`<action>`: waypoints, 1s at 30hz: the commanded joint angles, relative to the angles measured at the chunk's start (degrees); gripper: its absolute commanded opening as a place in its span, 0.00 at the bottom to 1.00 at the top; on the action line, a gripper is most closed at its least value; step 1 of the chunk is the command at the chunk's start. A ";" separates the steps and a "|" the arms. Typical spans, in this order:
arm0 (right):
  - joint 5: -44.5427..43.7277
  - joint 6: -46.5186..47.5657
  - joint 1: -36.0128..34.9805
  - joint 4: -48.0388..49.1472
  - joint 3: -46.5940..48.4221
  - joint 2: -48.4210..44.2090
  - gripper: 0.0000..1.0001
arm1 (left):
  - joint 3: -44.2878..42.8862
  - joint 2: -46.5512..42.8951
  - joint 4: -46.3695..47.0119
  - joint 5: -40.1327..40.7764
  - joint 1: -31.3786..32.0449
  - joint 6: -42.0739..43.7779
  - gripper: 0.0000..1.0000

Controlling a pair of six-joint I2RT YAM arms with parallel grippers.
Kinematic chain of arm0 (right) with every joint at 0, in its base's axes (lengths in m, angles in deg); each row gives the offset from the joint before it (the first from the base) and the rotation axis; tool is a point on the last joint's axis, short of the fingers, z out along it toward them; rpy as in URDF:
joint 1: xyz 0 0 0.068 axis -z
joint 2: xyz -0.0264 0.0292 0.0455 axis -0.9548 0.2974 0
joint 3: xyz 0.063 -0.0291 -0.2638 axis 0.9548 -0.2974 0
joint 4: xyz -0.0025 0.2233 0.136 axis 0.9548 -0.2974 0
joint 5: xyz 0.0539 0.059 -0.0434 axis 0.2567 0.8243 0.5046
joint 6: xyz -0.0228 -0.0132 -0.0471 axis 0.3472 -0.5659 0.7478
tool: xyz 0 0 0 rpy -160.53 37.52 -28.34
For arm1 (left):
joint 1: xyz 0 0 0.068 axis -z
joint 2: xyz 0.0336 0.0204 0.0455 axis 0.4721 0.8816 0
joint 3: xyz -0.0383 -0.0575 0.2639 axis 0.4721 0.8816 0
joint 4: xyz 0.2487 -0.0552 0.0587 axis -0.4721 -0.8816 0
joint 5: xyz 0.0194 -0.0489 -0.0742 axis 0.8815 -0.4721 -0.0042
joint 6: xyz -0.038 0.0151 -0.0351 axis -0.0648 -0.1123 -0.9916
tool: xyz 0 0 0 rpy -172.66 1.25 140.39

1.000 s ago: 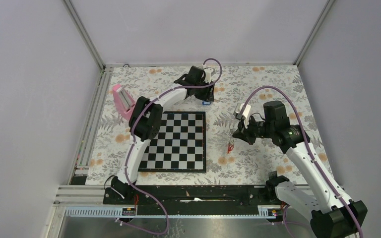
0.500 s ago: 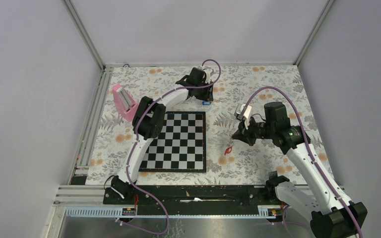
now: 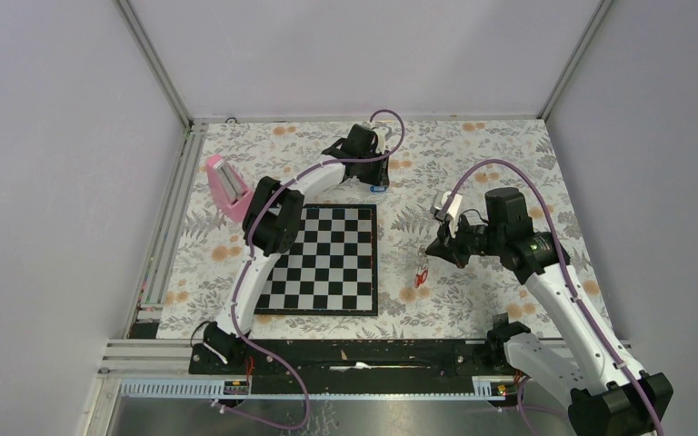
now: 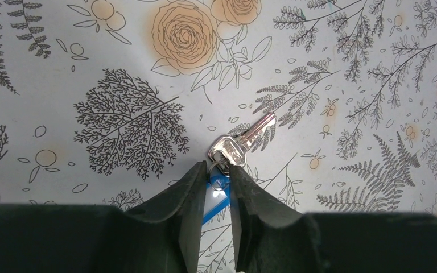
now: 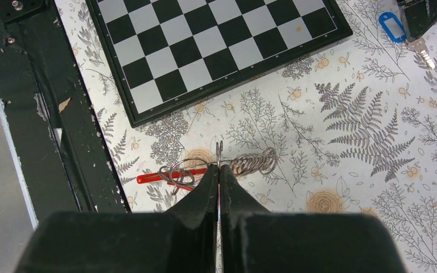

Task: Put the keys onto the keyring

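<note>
Where your left arm reaches past the far edge of the chessboard (image 3: 323, 259), the left claw (image 4: 217, 176) sits low over the blue-tagged key (image 4: 240, 145), which lies flat on the floral surface (image 4: 119, 68). Its fingers (image 4: 190, 199) stand narrowly apart on either side of the blue tag (image 4: 215, 196), and the silver blade points away from the claw. Whether they have the tag gripped, you cannot tell from the wrist view.

Your right claw (image 5: 218, 170) is clenched on the keyring (image 5: 219, 149), a thin metal ring seen edge-on between the tips. Wire loops and a red piece (image 5: 151, 178), seemingly a tag, hang at that claw, above the surface just right of the chessboard. The pink wedge block (image 3: 225, 186) sits at the left, well apart from both claws.
</note>
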 commanded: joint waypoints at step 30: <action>0.03 -1.05 0.45 1.28 -0.66 -1.00 0.00 | 2.92 -7.45 5.25 -8.01 -0.41 2.61 0.00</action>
